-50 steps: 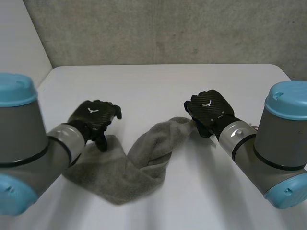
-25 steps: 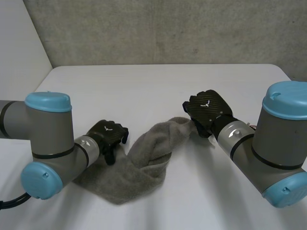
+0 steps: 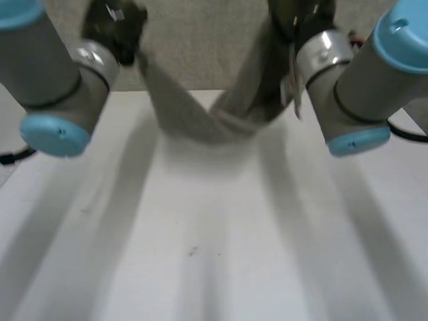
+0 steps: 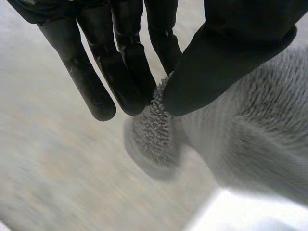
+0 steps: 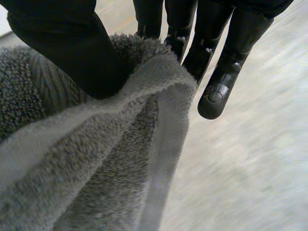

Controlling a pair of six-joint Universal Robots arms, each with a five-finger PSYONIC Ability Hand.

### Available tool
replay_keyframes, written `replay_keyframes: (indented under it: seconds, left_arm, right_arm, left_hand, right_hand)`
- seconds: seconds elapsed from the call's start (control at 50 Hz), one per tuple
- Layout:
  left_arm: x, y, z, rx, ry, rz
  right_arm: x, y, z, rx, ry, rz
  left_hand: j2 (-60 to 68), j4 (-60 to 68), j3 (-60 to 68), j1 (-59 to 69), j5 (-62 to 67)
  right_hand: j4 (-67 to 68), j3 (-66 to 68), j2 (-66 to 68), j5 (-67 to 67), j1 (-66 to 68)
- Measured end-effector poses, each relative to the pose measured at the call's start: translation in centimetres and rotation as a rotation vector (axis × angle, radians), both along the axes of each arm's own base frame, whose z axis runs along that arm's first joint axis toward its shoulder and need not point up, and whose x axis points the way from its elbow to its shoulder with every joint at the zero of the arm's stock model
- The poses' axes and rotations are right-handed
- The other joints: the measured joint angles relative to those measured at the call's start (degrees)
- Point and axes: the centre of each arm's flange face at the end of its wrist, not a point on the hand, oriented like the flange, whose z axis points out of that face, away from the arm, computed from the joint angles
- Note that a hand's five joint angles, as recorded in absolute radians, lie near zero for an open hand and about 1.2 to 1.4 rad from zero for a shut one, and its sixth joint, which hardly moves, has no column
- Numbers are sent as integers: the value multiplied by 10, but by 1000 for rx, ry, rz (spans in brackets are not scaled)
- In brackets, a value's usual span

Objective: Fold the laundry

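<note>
- Hanging between the two hands, a grey terry-cloth towel (image 3: 197, 120) is seen above the far part of the white table (image 3: 200, 254).
- The towel is held up at its two ends, and its middle sags down in a curve between them; the lowest part seems to be apart from the table top.
- The left hand (image 3: 114, 23) is raised at the far left, in front of the grey wall (image 3: 194, 40). One end of the towel is pinched by it.
- In the left wrist view, a small tuft of the towel (image 4: 240, 134) is gripped between the thumb and the straight fingers (image 4: 122, 72) of the left hand (image 4: 226, 57). The rest of the cloth hangs down beside the thumb.
- The right hand (image 3: 294, 17) is raised at the far right, and the other end of the towel is held by it.
- In the right wrist view, a folded edge of the towel (image 5: 96, 168) is clamped between the thumb and the fingers (image 5: 219, 62) of the right hand (image 5: 62, 48). The cloth falls away under the palm.
</note>
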Motion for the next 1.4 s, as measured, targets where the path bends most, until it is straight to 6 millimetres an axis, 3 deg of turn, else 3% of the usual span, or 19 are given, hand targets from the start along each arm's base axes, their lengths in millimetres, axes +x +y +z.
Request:
replay_keyframes:
  seconds: [0.04,0.14,0.22,0.28,0.36,0.42,0.44,0.56,0.66,0.82,0.84,0.86,0.94,0.96,1.1,1.2,1.24,1.28,1.4]
  left_arm:
    - [5,4,28,-72,74,13]
    - [13,18,26,-38,126,13]
    - [22,34,-8,82,106,14]
    - [31,54,-55,231,50,22]
    - [45,84,-116,411,-34,33]
    - [52,100,-144,493,-75,40]
    - [58,112,-161,548,-104,44]
    - [73,145,-199,693,-182,58]
    - [83,170,-205,766,-224,55]
    - [85,192,-173,714,-211,19]
    - [85,193,-168,697,-204,13]
    - [84,194,-160,670,-194,6]
    - [82,192,-146,620,-174,-3]
    - [79,186,-134,578,-152,-7]
    - [68,159,-110,485,-93,-7]
    - [57,137,-110,463,-78,-6]
    - [53,129,-113,464,-78,-6]
    - [40,101,-131,487,-88,-6]
    - [28,70,-157,532,-100,-29]
  right_arm:
    - [-2,1,23,-102,-69,-8]
    - [-8,7,25,-141,-95,-11]
    - [-12,9,3,-77,-53,-11]
    - [-17,11,-25,19,8,-13]
    - [-29,21,-86,249,146,0]
    - [-34,30,-111,347,202,12]
    - [-39,40,-132,437,251,24]
    - [-51,63,-166,592,335,36]
    - [-59,76,-173,647,362,33]
    - [-66,89,-169,674,376,34]
    - [-67,90,-169,676,377,35]
    - [-68,91,-169,679,378,34]
    - [-69,91,-169,682,379,32]
    - [-71,90,-169,683,377,26]
    - [-74,84,-168,679,368,12]
    - [-74,83,-170,680,369,10]
    - [-74,83,-170,681,370,10]
    - [-74,85,-174,690,376,12]
    - [-74,87,-178,700,382,15]
  left_hand:
    - [0,0,0,0,0]
    - [1,0,1,0,0]
    - [1,0,1,0,0]
    - [1,0,1,0,3]
    - [1,0,1,0,3]
    - [1,0,1,0,3]
    - [1,0,1,0,3]
    - [1,0,1,0,3]
    - [1,0,1,0,3]
    - [-64,-57,-64,-19,-44]
    - [-64,-57,-64,-19,-44]
    - [-310,-311,-308,-292,-300]
    - [-427,-422,-419,-402,-412]
    - [-509,-509,-507,-478,-499]
    - [-544,-545,-543,-512,-535]
    - [-543,-545,-542,-512,-534]
    - [-543,-545,-542,-512,-534]
    - [-521,-523,-522,-492,-511]
    - [-447,-448,-447,-417,-438]
  right_hand:
    - [0,1,0,0,0]
    - [0,2,0,0,0]
    - [0,2,0,0,0]
    - [0,3,0,0,0]
    - [0,3,0,0,0]
    - [0,3,0,0,0]
    - [0,3,0,0,0]
    - [0,3,0,0,0]
    - [0,3,0,0,0]
    - [0,3,0,1,0]
    - [0,3,0,1,0]
    - [0,3,0,1,0]
    - [0,3,0,1,0]
    - [0,3,0,1,0]
    - [0,3,0,1,0]
    - [0,3,0,1,0]
    - [0,3,0,1,0]
    - [0,3,0,1,0]
    - [0,3,0,1,0]
